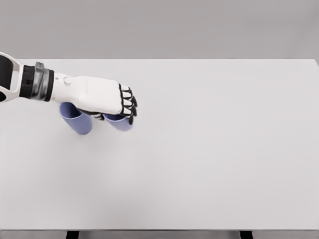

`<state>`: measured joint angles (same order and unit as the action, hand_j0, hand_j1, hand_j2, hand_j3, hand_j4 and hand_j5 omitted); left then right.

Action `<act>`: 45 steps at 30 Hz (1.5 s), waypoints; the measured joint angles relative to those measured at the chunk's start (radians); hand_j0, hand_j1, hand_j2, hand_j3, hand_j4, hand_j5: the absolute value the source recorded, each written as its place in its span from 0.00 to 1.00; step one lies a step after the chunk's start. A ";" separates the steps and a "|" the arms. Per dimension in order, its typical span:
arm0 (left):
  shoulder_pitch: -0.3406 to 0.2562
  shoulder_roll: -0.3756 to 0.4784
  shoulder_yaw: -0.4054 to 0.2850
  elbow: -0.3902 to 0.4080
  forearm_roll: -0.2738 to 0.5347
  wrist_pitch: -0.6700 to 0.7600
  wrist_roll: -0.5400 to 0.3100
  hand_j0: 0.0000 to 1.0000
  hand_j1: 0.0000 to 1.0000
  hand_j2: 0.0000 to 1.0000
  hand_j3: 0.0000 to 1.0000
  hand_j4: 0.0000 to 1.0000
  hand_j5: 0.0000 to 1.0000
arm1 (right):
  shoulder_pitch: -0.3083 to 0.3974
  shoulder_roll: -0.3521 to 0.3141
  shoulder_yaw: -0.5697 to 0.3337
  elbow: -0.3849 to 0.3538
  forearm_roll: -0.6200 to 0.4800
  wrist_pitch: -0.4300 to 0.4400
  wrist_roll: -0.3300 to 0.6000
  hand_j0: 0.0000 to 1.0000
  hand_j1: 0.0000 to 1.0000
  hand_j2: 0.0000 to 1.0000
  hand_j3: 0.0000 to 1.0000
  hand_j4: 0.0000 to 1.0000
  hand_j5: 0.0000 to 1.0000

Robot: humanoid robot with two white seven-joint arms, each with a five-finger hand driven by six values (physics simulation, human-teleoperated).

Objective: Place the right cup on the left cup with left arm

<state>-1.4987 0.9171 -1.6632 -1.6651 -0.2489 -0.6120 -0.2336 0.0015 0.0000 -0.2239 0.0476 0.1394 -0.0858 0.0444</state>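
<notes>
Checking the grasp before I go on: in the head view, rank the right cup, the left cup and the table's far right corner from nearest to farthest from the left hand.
1. Right cup: directly under the left hand's curled fingers.
2. Left cup: under the wrist, just to the left.
3. Table's far right corner: far across on the right.

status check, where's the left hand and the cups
Left robot hand curled over right blue cup, grasp apparent. Left blue cup standing beside it, not stacked. Right arm out of view. White table, nothing blocking.
</notes>
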 measured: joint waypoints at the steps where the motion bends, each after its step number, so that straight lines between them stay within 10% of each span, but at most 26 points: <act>1: -0.003 0.004 0.000 0.000 0.004 0.000 0.000 0.66 0.66 0.66 0.66 0.66 0.66 | 0.000 0.000 0.000 0.000 0.000 0.000 0.000 1.00 1.00 1.00 1.00 1.00 1.00; 45: -0.123 0.188 0.025 0.001 0.047 0.000 -0.008 0.68 0.68 0.68 0.68 0.68 0.68 | 0.000 0.000 0.000 0.000 0.000 0.000 0.000 1.00 1.00 1.00 1.00 1.00 1.00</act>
<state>-1.6214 1.1053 -1.6380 -1.6646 -0.2015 -0.6122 -0.2414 0.0015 0.0000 -0.2239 0.0475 0.1396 -0.0857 0.0444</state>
